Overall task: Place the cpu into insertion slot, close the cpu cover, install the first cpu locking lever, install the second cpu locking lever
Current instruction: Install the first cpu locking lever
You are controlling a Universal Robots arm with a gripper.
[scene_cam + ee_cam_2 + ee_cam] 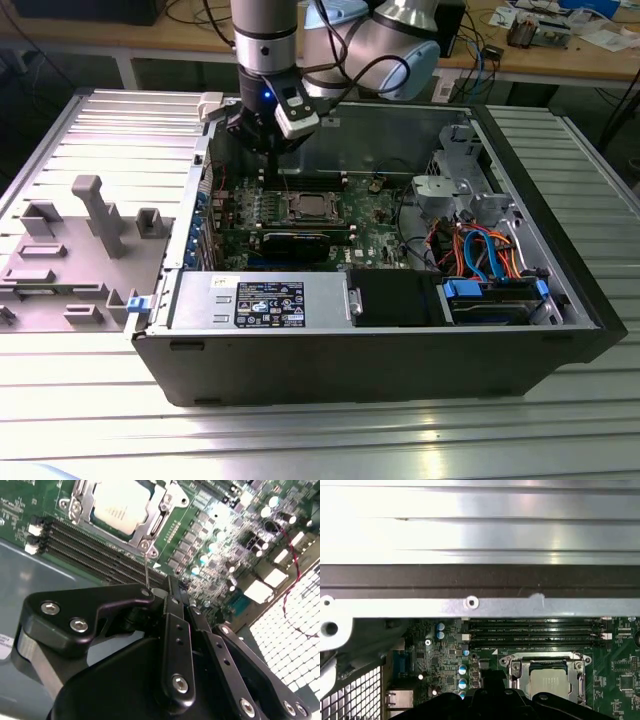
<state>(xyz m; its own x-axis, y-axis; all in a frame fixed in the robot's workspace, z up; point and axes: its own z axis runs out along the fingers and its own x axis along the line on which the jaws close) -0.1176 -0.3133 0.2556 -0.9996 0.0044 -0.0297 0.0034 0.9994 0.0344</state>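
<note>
Open computer case (pixel 350 365) on a ribbed metal table (pixel 300 435), cluttered wooden bench (pixel 560 62) at twelve o'clock; the cpu (pixel 308 207) lies in the insertion slot (pixel 512 667), the gripper (pixel 268 155) at its eleven o'clock, fingers pinched narrow.

I see a lab or workshop: wooden benches (pixel 570 62) with cables (pixel 200 12) across the top of the exterior view, a ribbed metal table (pixel 300 440) below.
</note>
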